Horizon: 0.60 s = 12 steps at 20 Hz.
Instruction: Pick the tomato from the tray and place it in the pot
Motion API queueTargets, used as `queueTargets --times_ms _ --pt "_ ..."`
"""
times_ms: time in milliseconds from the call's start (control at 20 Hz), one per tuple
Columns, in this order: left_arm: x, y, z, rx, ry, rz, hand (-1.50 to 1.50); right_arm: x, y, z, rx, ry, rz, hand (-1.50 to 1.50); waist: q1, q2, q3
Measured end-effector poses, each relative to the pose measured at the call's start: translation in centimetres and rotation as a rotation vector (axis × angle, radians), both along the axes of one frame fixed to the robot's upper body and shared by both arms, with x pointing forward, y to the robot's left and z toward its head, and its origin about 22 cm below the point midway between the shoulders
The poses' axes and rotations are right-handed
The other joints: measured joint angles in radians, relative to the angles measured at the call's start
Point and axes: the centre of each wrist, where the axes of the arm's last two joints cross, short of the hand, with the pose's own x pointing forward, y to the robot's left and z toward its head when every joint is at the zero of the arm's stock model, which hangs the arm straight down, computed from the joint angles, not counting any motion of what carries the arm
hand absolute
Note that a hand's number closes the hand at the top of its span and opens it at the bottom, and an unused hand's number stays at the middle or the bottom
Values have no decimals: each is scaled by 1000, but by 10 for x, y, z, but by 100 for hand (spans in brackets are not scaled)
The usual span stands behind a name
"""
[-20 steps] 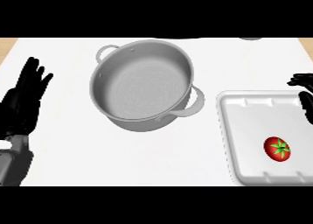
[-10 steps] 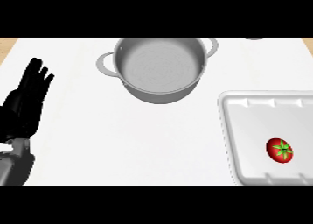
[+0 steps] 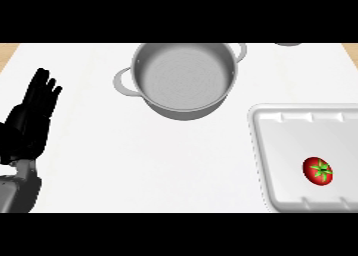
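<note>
**Tomato waits in tray as pot stands ready**

A red tomato [image 3: 318, 171] lies in the white tray [image 3: 285, 150] at the near right of the worktop [image 3: 138, 165], towards the tray's near left part and apart from its walls; nothing touches it. The steel pot [image 3: 183, 79] stands at the far middle, well apart from the tray, its mouth open and nothing showing inside. The left robot hand [image 3: 30, 120] rests at the left edge, released, fingers straight and pointing to the far side, holding nothing; the right robot hand is out of sight. A small grey object [image 3: 289, 44] shows at the far edge, too cut off to name. The pick has not begun, by the look of it. To do it well, the right robot hand, the closer side to the tray, would likely come down from above with fingers spread, settle them on either side of the round fruit so it cannot roll, and lift it over the tray's rim before crossing to the pot.
</note>
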Motion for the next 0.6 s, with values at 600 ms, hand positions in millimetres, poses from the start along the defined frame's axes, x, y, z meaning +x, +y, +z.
queueTargets --times_ms 600 --pt "4 -6 9 6 2 -6 0 21 79 34 -386 390 151 -150 3 -1 0"
